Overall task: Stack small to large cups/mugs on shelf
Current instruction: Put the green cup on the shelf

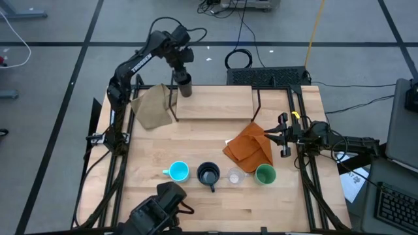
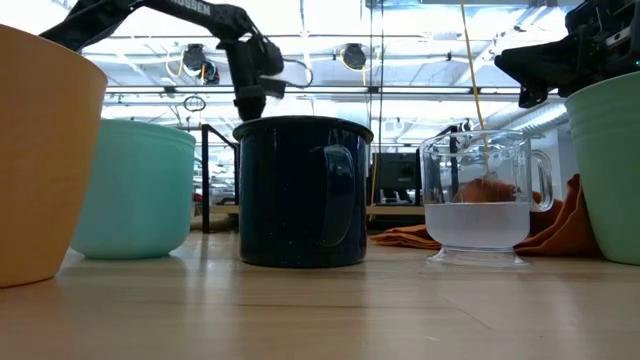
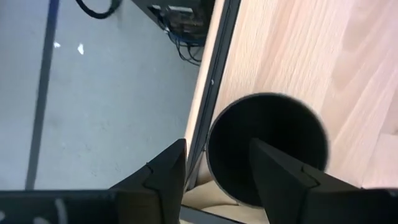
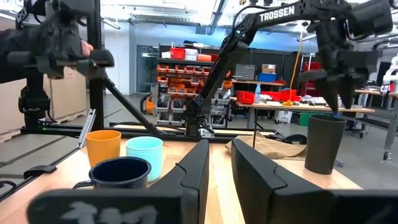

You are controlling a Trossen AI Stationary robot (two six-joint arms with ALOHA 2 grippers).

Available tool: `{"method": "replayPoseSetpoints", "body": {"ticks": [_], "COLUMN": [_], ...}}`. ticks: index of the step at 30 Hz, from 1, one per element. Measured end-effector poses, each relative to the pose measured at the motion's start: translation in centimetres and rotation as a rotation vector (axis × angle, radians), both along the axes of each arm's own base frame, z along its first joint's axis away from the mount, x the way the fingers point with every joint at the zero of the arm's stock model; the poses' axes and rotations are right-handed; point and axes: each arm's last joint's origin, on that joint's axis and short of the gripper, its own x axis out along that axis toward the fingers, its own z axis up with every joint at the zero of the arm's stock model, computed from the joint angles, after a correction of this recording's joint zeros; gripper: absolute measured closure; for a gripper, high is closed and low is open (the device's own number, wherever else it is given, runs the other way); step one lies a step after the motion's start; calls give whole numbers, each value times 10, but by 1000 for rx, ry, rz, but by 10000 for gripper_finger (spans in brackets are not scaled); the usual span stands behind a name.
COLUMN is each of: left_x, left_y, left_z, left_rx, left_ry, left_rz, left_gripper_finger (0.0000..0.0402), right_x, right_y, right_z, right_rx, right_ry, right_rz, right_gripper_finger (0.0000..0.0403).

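Dark brown tapered cup (image 1: 185, 86) at the low light-wood shelf's (image 1: 215, 103) left end, left gripper (image 1: 183, 77) jaws part open around its rim; right gripper (image 1: 283, 135) idle at the bench's right edge, jaws nearly together; five vessels near the bench's front edge unstacked.

Four cups (image 1: 265, 174); two mugs (image 1: 208, 174); two cloths (image 1: 250, 145) (one orange).

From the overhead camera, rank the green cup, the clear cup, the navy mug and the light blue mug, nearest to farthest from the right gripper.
Measured from the right gripper, at the table's right edge:
1. Green cup, right end of the front row.
2. Clear cup, next along.
3. Navy mug, mid-row.
4. Light blue mug, left end.
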Motion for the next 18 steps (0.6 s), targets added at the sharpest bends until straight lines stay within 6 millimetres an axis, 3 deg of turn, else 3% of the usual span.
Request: {"method": "replayPoseSetpoints", "body": {"ticks": [5,10,18], "left_x": [2,3,-18], "left_y": [-10,-37,-127], "left_z": [28,61,139], "left_rx": [48,137,204], "left_ry": [-49,-153,-424], "left_rz": [28,14,-74], "left_gripper_finger": [224,224,224], "right_x": [0,0,0], "right_y": [0,0,0], "right_z": [0,0,1], "right_rx": [0,0,0], "right_ry": [0,0,-5], "right_rz": [0,0,0], "right_gripper_finger": [342,342,342]}}
